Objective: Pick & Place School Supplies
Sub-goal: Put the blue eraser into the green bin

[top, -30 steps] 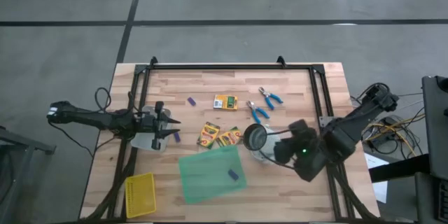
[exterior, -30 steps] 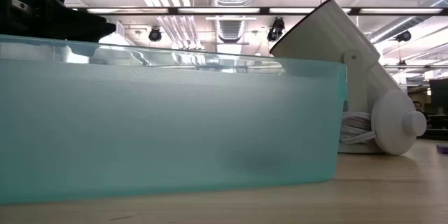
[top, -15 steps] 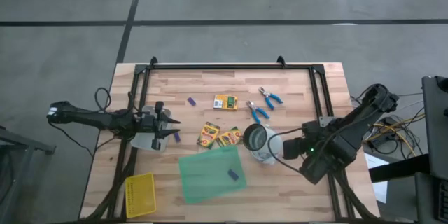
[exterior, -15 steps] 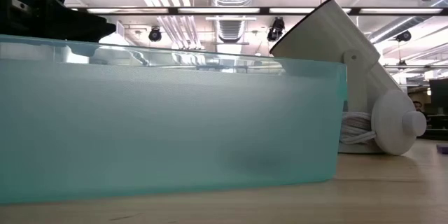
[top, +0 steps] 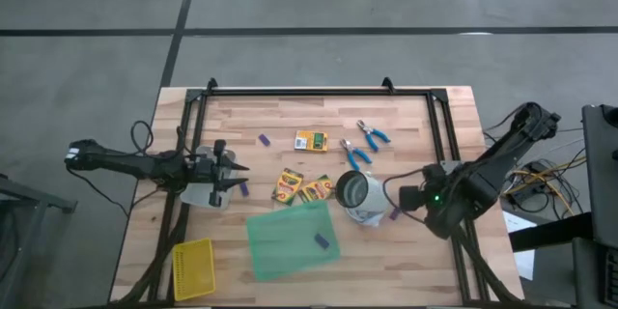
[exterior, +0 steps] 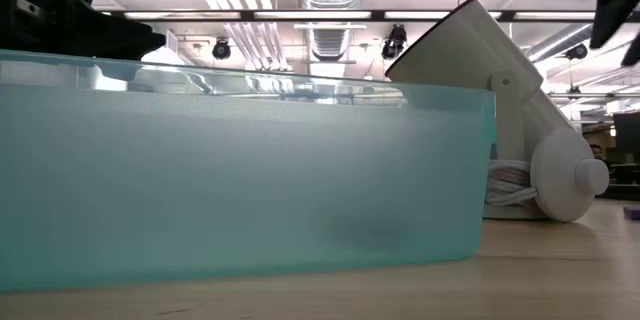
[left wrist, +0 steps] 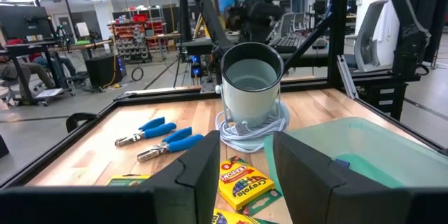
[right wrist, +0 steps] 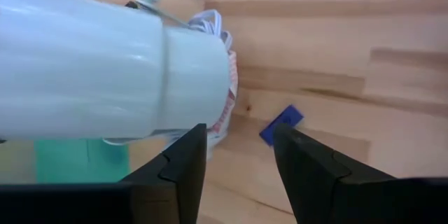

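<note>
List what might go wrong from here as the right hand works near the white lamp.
1. The right hand, fingers apart and empty, sits close beside the white cylindrical lamp; a low move could knock it.
2. The small purple-blue oblong piece lies near the lamp's coiled white cord; a grasp there may snag the cord.
3. The left hand waits over the table's left side, above another purple-blue piece.

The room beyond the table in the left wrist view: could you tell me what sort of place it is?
Probably a robotics lab or workshop: black metal frame around a wooden table, stocked shelving behind, exposed ceiling ducts overhead.
</note>
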